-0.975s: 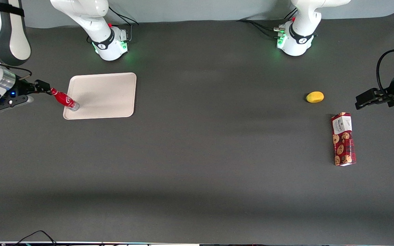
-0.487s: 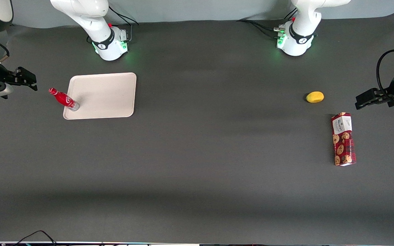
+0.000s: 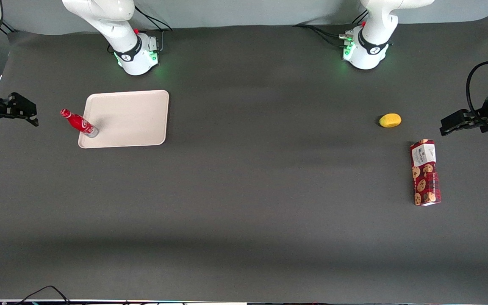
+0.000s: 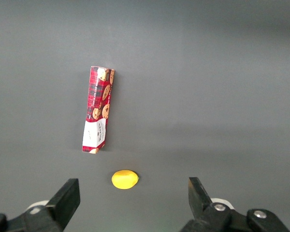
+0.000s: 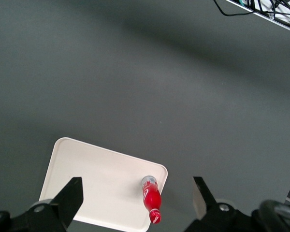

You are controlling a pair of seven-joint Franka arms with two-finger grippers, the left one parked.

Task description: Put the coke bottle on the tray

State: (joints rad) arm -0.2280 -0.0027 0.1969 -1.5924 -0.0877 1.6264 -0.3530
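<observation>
The coke bottle point(image 3: 79, 123), red with a silvery base, stands on its base on the corner of the beige tray point(image 3: 129, 118) that lies nearest the working arm's end and nearer the front camera. My right gripper point(image 3: 30, 112) hovers open, well apart from the bottle, toward the working arm's end of the table. Nothing is between its fingers. The wrist view looks down from high up: the bottle point(image 5: 151, 198) and the tray point(image 5: 96, 179) show between the spread fingers of the gripper point(image 5: 137, 186), far below them.
A yellow lemon-like fruit point(image 3: 390, 120) and a red cookie box point(image 3: 425, 173) lie toward the parked arm's end of the table; the box is nearer the front camera. Two white arm bases point(image 3: 136, 53) point(image 3: 364, 48) stand along the back edge.
The gripper pulled back from the bottle's cap toward the working arm's end of the table, rising. The bottle stays on the tray's corner.
</observation>
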